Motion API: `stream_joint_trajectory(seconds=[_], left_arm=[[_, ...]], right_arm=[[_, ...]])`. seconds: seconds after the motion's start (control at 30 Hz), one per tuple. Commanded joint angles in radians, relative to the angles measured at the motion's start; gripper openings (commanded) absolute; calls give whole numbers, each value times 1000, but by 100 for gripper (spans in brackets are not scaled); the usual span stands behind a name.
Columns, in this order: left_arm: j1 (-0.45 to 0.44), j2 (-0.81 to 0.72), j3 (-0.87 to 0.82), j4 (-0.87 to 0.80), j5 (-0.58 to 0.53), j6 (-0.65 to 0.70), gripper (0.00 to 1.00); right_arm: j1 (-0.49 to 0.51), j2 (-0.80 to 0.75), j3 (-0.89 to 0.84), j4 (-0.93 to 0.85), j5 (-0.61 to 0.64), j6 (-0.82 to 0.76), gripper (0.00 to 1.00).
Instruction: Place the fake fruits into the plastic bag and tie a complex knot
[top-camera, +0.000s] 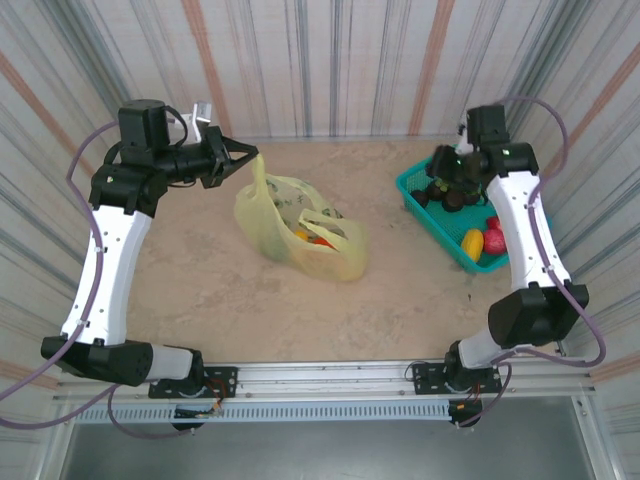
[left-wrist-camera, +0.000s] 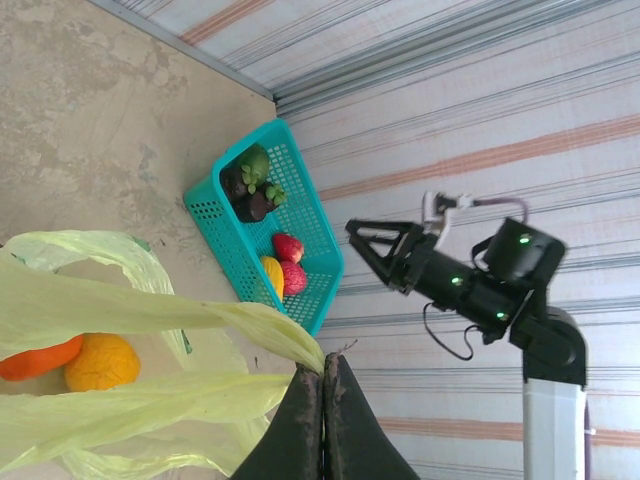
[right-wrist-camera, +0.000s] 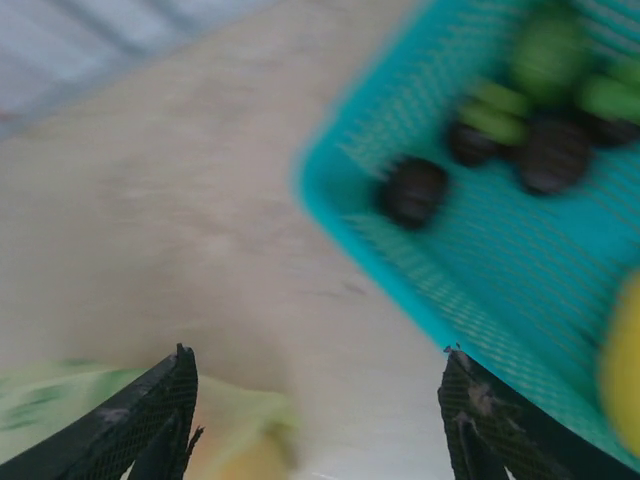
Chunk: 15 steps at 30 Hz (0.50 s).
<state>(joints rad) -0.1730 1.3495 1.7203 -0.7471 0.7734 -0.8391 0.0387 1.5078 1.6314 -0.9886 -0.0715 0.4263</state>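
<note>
The worktop (top-camera: 220, 290) carries the plastic bag (top-camera: 290, 225), which is the landmark here. A teal basket (top-camera: 412, 195) stands well to the right of the bag. The left hand (left-wrist-camera: 322, 362), above the bag's left side, is clenched on one handle loop and holds it up. The right hand (right-wrist-camera: 315, 352), spread wide and grasping nothing, hovers far to the right of the bag. Some fake fruits (left-wrist-camera: 100, 360) lie inside the bag, while others remain outside it in the basket. The filling step seems to be in hand. Next, the right hand probably must go down and close on one fruit.
</note>
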Motion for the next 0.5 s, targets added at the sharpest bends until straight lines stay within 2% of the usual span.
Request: stream_joint_trajectory(seconds=[0.0,0.13,0.23,0.47], left_arm=[[-12,11,19,-13,1,-6,0],[-17,26,21,-17,1,-8,0],[-25,41,36,-16,3,-8,0],[-28,64,48,-16,4,-6,0]], right_arm=[[-76,-32,-114,-68,173,8,67],[-148,25,-217,-38,208,62,70],[-169,103,-222,-47,201,104,71],[-183,184,-230,1,252,21,76]])
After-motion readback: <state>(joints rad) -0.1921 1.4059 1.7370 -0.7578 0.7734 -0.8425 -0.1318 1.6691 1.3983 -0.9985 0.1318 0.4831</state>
